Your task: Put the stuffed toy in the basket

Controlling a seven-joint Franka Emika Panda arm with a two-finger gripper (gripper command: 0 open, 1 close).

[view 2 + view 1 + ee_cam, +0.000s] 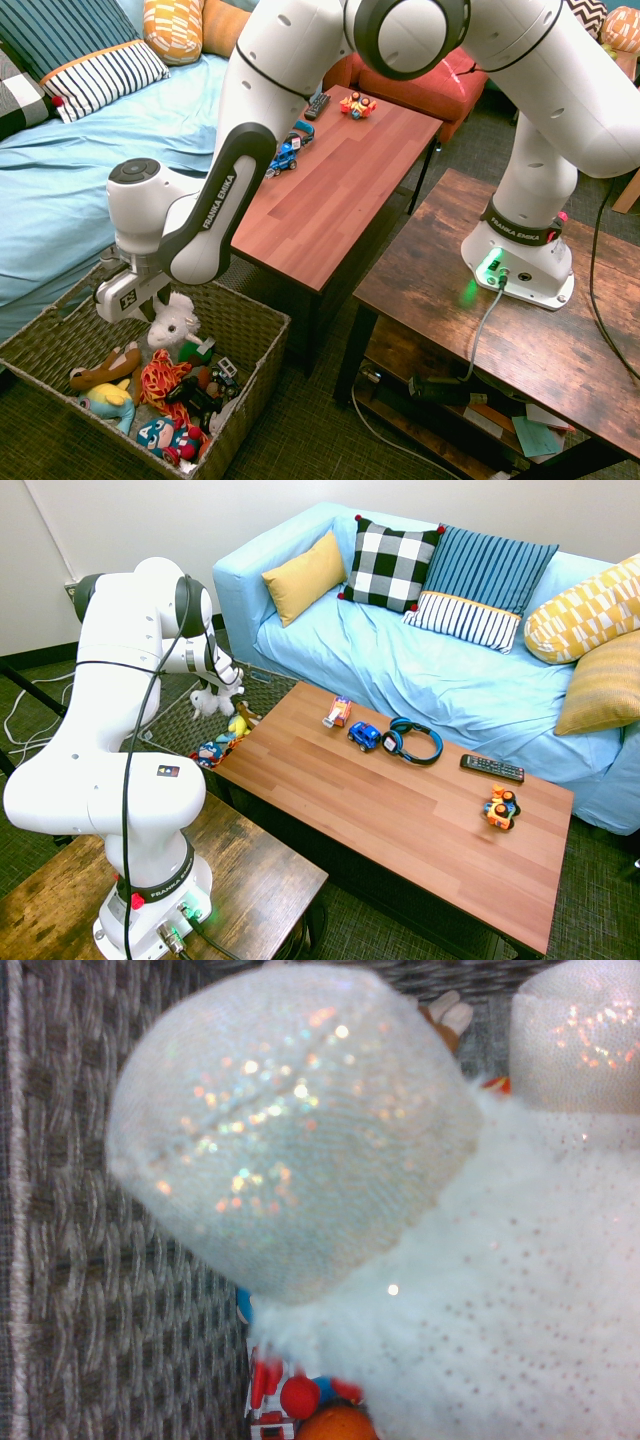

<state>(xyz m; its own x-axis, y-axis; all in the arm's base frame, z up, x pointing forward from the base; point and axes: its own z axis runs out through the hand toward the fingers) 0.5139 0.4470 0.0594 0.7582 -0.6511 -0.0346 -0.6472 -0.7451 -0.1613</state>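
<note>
In the big basket, the fluffy white toy hangs just under the robot's jaws, which are pinched shut on it.

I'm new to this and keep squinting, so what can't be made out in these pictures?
- Stuffed toy's gripped spot: hidden by the gripper in the second exterior view.
- Basket's bottom: covered by toys there.
- Remote's button labels: too small, first exterior view.
- Orange thing: cut off by the wrist view's edge.
</note>
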